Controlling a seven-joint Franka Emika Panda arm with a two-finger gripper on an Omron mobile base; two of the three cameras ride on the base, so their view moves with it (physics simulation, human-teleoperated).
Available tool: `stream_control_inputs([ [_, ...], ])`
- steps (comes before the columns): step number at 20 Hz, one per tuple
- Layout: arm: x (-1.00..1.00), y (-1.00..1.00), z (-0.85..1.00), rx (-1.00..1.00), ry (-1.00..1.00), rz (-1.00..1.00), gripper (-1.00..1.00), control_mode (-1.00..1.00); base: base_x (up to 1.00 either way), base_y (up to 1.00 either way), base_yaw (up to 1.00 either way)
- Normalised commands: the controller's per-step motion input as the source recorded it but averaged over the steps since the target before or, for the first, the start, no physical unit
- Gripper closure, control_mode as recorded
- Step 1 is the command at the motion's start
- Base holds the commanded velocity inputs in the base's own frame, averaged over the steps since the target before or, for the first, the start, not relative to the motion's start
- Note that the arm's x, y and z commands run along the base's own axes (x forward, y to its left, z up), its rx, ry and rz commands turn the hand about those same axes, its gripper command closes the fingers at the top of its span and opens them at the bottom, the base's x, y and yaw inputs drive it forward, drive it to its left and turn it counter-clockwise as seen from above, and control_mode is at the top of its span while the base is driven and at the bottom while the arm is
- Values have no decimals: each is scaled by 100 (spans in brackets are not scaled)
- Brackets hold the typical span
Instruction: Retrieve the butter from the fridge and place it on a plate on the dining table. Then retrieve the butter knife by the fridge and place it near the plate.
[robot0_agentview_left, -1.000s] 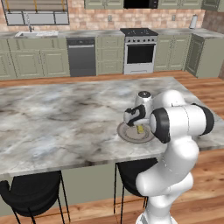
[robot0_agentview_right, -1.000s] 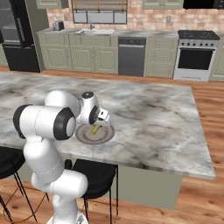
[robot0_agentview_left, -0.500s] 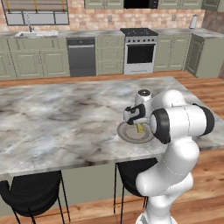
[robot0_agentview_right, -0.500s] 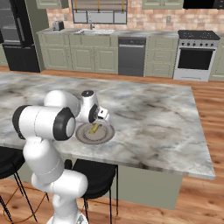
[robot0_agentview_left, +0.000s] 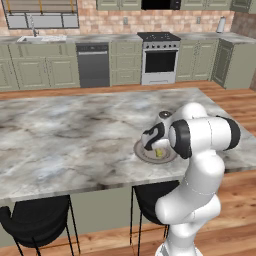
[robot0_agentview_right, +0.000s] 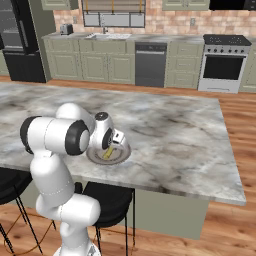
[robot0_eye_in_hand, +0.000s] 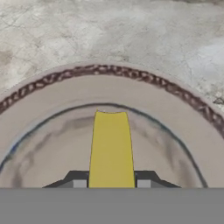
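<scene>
The yellow butter (robot0_eye_in_hand: 110, 148) stands between my two dark fingertips (robot0_eye_in_hand: 78, 182), and my gripper (robot0_eye_in_hand: 110, 181) is shut on it. It hangs low over the middle of the round grey-beige plate (robot0_eye_in_hand: 109, 72) with the darker rim ring; whether it touches the plate I cannot tell. The plate (robot0_agentview_left: 140, 152) lies near the front edge of the marble dining table (robot0_agentview_left: 75, 135). From the right side, the butter (robot0_agentview_right: 107, 153) shows under the hand, above the plate (robot0_agentview_right: 122, 156). The black fridge (robot0_agentview_right: 20, 40) stands at the far left. The butter knife is out of view.
Black stools (robot0_agentview_left: 35, 225) (robot0_agentview_right: 107, 197) stand under the table's front edge. Along the back wall run green cabinets with a dishwasher (robot0_agentview_left: 94, 65), a stove (robot0_agentview_left: 160, 57) and a sink (robot0_agentview_right: 107, 36). Wooden floor lies between the table and the cabinets.
</scene>
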Motion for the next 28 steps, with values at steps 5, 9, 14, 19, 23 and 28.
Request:
stream_control_inputs([
  [5, 1, 0, 0, 0, 0, 0, -100, -100, 0, 0, 0],
  [9, 5, 0, 0, 0, 0, 0, -100, -100, 0, 0, 0],
  [14, 0, 0, 2, 0, 0, 0, -100, -100, 0, 0, 0],
  [19, -19, 0, 54, -3, 2, 0, -100, -100, 0, 0, 0],
  [23, -64, -7, 99, -1, 4, 0, -100, -100, 0, 0, 0],
  [28, -88, -13, 94, 0, 14, 0, -100, -100, 0, 0, 0],
])
